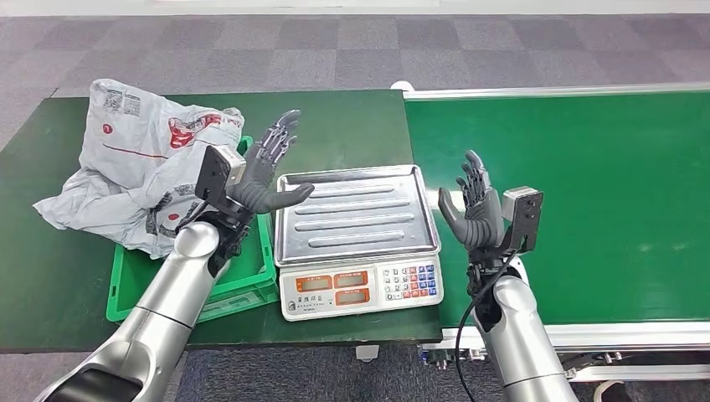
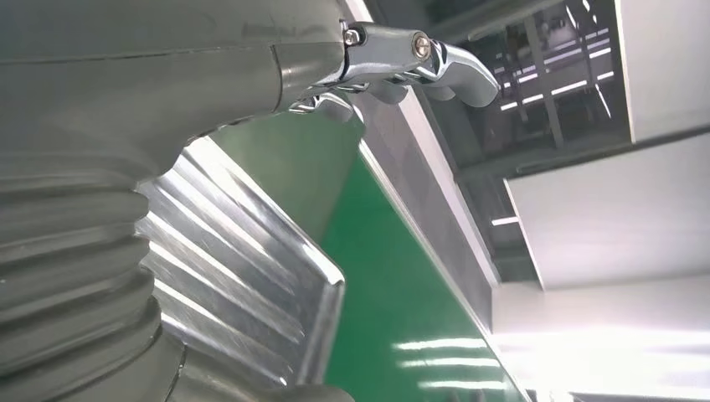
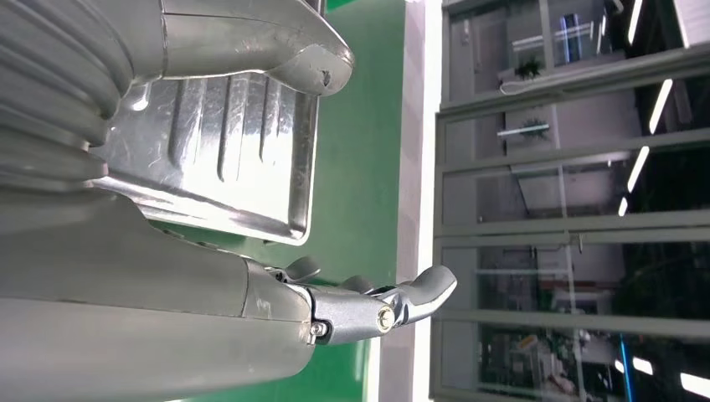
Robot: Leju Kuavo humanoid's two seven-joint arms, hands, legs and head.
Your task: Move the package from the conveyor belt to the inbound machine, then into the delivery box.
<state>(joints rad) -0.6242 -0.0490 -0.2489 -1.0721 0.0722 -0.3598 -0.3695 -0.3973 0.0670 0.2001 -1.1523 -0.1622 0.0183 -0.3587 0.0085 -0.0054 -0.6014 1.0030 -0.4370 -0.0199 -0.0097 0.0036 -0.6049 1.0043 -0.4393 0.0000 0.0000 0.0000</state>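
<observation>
On the dark green table (image 1: 352, 126), near the middle, sits the weighing scale (image 1: 360, 289) with its ribbed steel tray (image 1: 356, 213), and that tray has nothing on it. Both robot hands are up in the air on either side of it, palms facing in. The left hand (image 1: 264, 172) hovers over the tray's left edge, fingers spread apart and holding nothing; the right hand (image 1: 473, 209) hangs just right of the tray, also splayed and holding nothing. The package (image 1: 134, 163), a crumpled grey-white mailer bag with red print, is over on the left, lying partly in the green crate (image 1: 251, 276) and spilling out onto the table on the far left side. To the right, the green conveyor belt (image 1: 586, 193) runs alongside the table. Both wrist views catch the steel tray up close, next to each hand.
</observation>
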